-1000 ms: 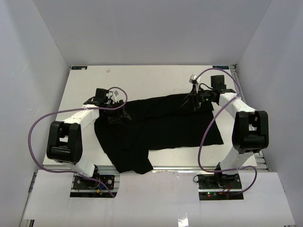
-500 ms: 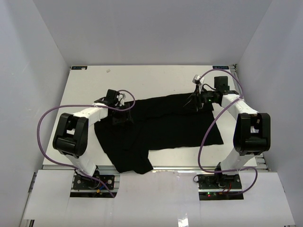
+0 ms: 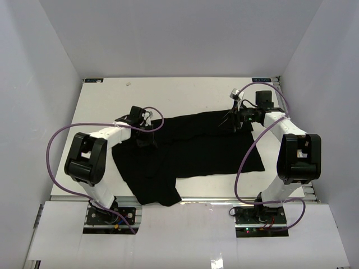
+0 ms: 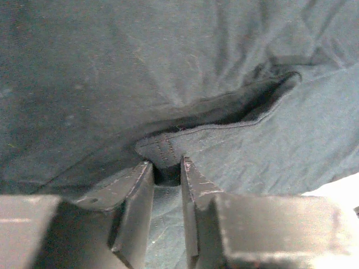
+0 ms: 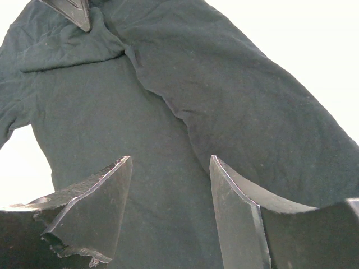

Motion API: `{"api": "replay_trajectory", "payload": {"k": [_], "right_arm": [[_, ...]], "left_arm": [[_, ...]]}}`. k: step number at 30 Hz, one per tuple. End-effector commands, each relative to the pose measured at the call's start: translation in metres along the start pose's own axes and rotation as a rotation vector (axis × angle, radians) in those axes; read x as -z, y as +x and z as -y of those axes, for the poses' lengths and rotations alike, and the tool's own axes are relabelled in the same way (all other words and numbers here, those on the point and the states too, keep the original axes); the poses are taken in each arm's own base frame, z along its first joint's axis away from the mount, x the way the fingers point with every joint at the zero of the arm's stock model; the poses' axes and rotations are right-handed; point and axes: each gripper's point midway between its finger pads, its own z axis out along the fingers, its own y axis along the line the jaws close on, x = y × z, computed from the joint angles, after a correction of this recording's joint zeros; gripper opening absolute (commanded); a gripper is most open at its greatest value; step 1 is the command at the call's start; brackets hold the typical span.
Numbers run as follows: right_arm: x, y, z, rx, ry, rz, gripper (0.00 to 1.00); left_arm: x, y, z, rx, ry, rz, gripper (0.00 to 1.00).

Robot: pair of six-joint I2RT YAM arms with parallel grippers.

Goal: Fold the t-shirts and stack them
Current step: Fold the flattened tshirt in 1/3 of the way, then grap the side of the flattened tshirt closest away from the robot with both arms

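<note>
Left pincer (image 4: 166, 165) is closing on a stitched hem of the black t-shirt (image 3: 196, 145), right pincer (image 5: 168, 159) hangs wide apart over it. Shirt's sprawled in the middle of the tabletop (image 3: 168, 92). Looks light and floppy, so I'd grab hems or seams, not flat cloth.

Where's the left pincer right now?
In the top view, the left pincer sits on the far-left part of the black t-shirt, closing on a seamed fold.

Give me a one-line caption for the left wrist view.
Left gripper closing on a stitched hem fold of the black t-shirt, which fills nearly the whole frame.
</note>
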Motion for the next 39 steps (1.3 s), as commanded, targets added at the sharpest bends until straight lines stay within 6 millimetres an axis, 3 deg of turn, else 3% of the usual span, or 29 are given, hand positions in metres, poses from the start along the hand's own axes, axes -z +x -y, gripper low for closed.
{"api": "replay_trajectory", "payload": {"k": [1,8,13,18,22,25,28,31,32,33,34,36,37,39], "right_arm": [[0.007,-0.011,-0.004,0.029,0.008,0.024,0.64],[0.01,-0.01,-0.002,0.028,0.017,0.023,0.64],[0.01,-0.011,-0.002,0.028,0.016,0.026,0.64],[0.012,-0.014,-0.003,0.035,0.019,0.026,0.64],[0.013,-0.014,-0.005,0.037,0.019,0.022,0.64],[0.014,-0.014,-0.006,0.04,0.019,0.022,0.64],[0.016,-0.015,-0.009,0.041,0.019,0.019,0.64],[0.019,-0.01,-0.021,0.087,-0.007,-0.012,0.65],[0.02,-0.007,-0.023,0.18,-0.024,-0.026,0.65],[0.022,-0.003,-0.029,0.226,-0.048,-0.038,0.66],[0.024,-0.002,-0.035,0.284,-0.076,-0.046,0.66],[0.032,0.021,-0.066,0.479,-0.211,-0.087,0.73],[0.04,0.038,-0.089,0.47,-0.282,-0.126,0.76],[0.044,0.046,-0.098,0.606,-0.321,-0.136,0.77]], "left_arm": [[0.019,-0.013,0.026,-0.038,0.097,0.06,0.32],[0.046,-0.007,0.066,-0.086,0.285,0.059,0.3],[0.046,0.029,0.093,-0.101,0.45,-0.083,0.3],[0.041,0.057,0.11,-0.11,0.549,-0.211,0.41],[0.042,0.072,0.12,-0.135,0.578,-0.284,0.57],[0.047,0.069,0.129,-0.158,0.597,-0.281,0.68],[0.056,0.053,0.137,-0.176,0.587,-0.226,0.67],[0.065,0.023,0.122,-0.158,0.399,-0.085,0.57],[0.069,0.018,0.115,-0.127,0.343,-0.057,0.46],[0.072,0.013,0.096,-0.082,0.239,-0.033,0.4],[0.084,0.01,0.092,-0.041,0.207,-0.003,0.37],[0.096,0.02,0.072,0.087,0.112,-0.021,0.37],[0.106,0.027,0.071,0.196,0.095,-0.014,0.4],[0.115,0.047,0.065,0.284,0.08,-0.047,0.55]]}}
